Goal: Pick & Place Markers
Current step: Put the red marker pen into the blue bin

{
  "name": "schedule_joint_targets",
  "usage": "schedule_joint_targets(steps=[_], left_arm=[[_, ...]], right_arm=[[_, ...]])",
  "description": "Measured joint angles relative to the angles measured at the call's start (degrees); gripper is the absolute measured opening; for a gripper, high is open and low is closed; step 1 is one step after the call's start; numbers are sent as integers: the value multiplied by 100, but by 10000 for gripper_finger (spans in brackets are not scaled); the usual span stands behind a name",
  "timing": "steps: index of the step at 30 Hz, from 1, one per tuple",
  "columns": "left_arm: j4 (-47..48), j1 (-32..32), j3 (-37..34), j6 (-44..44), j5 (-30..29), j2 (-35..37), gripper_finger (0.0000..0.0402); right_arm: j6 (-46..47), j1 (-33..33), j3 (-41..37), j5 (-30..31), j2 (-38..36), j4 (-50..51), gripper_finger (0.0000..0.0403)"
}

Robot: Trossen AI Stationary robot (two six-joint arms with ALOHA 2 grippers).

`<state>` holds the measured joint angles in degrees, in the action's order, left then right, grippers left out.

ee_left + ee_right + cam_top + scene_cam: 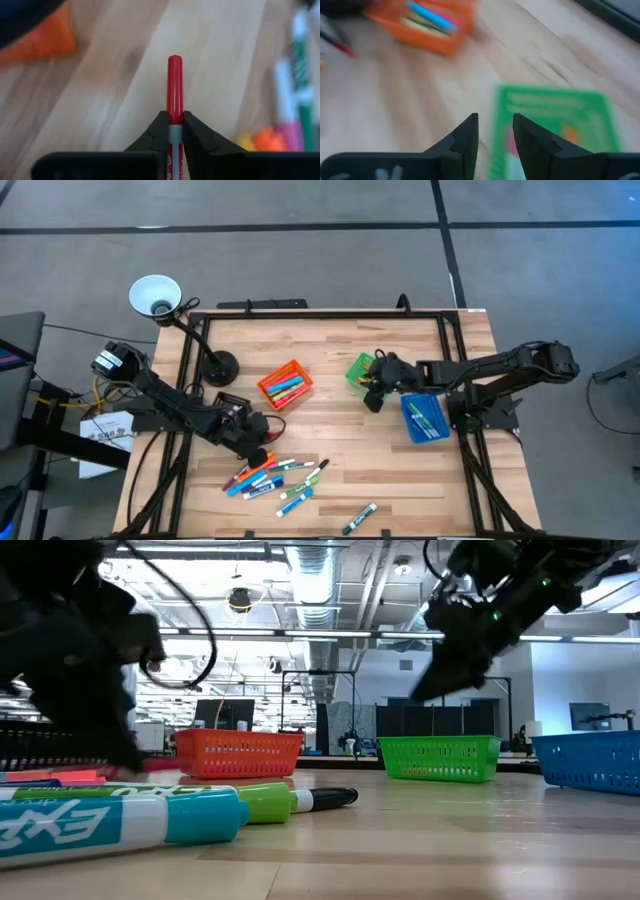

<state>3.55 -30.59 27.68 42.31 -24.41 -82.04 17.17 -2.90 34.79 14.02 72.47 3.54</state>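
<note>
Wooden table (340, 395) below — left claw (175, 131) clenched on a red marker (174, 85), cap jutting beyond its tips.

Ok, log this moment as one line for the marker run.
left gripper: shut on red marker by loose markers | right gripper: open, empty, over green bin | orange bin, blue bin: hold markers

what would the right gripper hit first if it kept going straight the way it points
Probably the green bin: the right gripper hangs empty over it, with bare table alongside. Depth is unclear.
</note>
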Motion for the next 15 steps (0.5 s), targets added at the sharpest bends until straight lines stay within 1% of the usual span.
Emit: schedule_joint_targets(steps=[3, 7, 11, 15], left_arm=[[-593, 2, 0, -226, -370, 0, 46], [-1724, 175, 3, -1131, -874, 4, 40], [-2700, 562, 11, -2119, -778, 7, 32], [-3273, 1008, 11, -2671, -514, 7, 43]], right_arm=[[-375, 52, 0, -525, 0, -654, 114], [-838, 272, 0, -865, 0, -1168, 114], [-1218, 531, 0, -875, 0, -1465, 114], [-1513, 730, 0, -924, 0, -1732, 114]])
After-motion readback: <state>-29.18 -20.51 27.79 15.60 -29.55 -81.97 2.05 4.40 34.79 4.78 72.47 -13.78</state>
